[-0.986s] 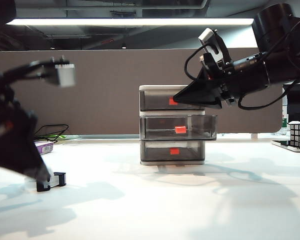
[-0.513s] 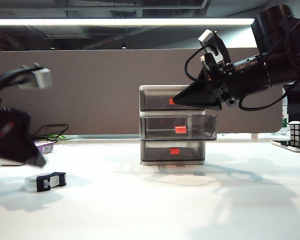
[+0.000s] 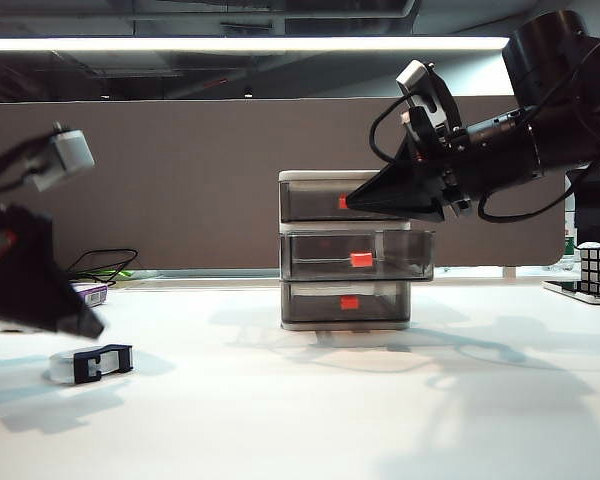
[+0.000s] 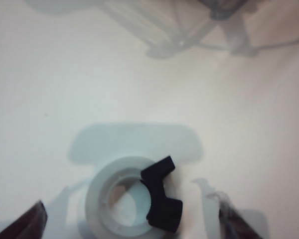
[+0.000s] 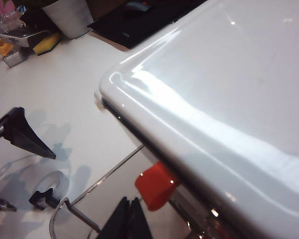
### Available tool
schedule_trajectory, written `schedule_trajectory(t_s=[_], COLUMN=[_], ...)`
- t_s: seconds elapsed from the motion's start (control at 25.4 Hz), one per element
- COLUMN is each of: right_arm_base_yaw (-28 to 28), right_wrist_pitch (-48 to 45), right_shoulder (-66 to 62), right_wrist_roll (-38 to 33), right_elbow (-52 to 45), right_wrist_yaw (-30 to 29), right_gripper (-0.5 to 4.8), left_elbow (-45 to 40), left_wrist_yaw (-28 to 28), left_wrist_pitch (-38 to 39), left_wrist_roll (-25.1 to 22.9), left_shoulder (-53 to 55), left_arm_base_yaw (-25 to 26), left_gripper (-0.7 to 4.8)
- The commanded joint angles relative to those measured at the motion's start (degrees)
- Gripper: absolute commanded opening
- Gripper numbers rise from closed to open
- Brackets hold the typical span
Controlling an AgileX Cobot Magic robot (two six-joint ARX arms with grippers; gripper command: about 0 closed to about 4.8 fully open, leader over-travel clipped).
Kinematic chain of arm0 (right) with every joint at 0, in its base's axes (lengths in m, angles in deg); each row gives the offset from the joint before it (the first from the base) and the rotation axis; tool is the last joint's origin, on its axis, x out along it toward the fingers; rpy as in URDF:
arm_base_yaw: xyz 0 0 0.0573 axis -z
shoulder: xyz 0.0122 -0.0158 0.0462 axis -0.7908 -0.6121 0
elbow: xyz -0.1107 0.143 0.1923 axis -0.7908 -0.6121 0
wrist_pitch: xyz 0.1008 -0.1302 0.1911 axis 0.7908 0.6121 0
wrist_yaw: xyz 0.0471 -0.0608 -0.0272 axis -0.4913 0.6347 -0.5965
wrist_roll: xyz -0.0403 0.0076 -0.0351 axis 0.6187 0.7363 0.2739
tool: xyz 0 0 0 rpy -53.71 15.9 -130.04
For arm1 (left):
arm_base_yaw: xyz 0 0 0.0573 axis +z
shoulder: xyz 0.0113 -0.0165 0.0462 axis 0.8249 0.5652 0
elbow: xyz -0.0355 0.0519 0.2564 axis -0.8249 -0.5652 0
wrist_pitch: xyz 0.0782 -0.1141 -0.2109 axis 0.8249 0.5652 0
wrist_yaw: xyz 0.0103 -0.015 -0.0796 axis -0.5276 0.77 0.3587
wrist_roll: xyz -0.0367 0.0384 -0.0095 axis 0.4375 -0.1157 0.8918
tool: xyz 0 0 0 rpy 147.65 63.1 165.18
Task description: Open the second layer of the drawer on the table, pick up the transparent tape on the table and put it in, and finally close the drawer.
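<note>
**Transparent tape lying under the wide-open left jaws, middle drawer standing ready**

The transparent tape [image 4: 134,199] is lying flat on the table [image 3: 300,420], its clear ring facing up and its black cutter [image 4: 162,194] clipped across one side of the rim. In the left wrist view the roll is sitting between the two dark fingertips [image 4: 25,224], about midway, with bare table showing on both sides. The left gripper [image 3: 75,325] is hanging just above and beside the roll, jaws fully released and holding nothing.

To take it well, the gripper probably wants centring over the roll before it descends, so that one finger is not landing on the ring. Closing across the ring's outer wall, or on the cutter's firm plastic, looks safer than pinching the thin clear rim alone, which may slip or tip up.

The second layer [image 3: 355,255] of the drawer [image 3: 345,250] is standing pulled out, well apart from the left jaws, its red-orange tab [image 3: 360,259] facing forward. The right gripper [image 3: 355,200] is hovering in front of the top tier, above the open tray, its fingers pressed together into one dark point with nothing between them.

Hard to judge: the left fingertips are blurred at the edge of the wrist view, so their height over the table is unclear. The inside of the open tray is shown only through smoky plastic, and the exterior view is showing the roll low and small, partly in the arm's shadow.
</note>
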State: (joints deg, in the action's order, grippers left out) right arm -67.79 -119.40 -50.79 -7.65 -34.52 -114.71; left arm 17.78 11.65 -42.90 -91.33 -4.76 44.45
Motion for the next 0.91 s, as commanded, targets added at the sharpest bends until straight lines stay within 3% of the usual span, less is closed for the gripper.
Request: schedule_trajectory(t_s=[0.04,0.35,0.75,0.91], right_arm_base_yaw=[0.0,0.0,0.0,0.0], right_wrist_pitch=[-0.5,-0.6,-0.6,-0.6], right_shoulder=[0.2,0.2,0.2,0.2], right_wrist_roll=[-0.2,0.1,0.1,0.1], right_elbow=[0.3,0.3,0.3,0.3], right_wrist_yaw=[-0.4,-0.4,-0.3,-0.3], right_gripper=[-0.05,-0.05,-0.05,-0.05], left_elbow=[-0.1,-0.1,-0.1,-0.1], left_wrist_yaw=[0.6,0.5,-1.2,-3.4], left_wrist_pitch=[-3.2,-7.2,-7.1,-6.9], left_wrist_roll=[-0.7,-0.7,-2.3,-2.9], left_shoulder=[3.3,7.9,8.8,10.8], left_arm_base_yaw=[-0.1,-0.1,-0.3,-2.6], left_gripper=[4.36,4.35,4.25,4.25])
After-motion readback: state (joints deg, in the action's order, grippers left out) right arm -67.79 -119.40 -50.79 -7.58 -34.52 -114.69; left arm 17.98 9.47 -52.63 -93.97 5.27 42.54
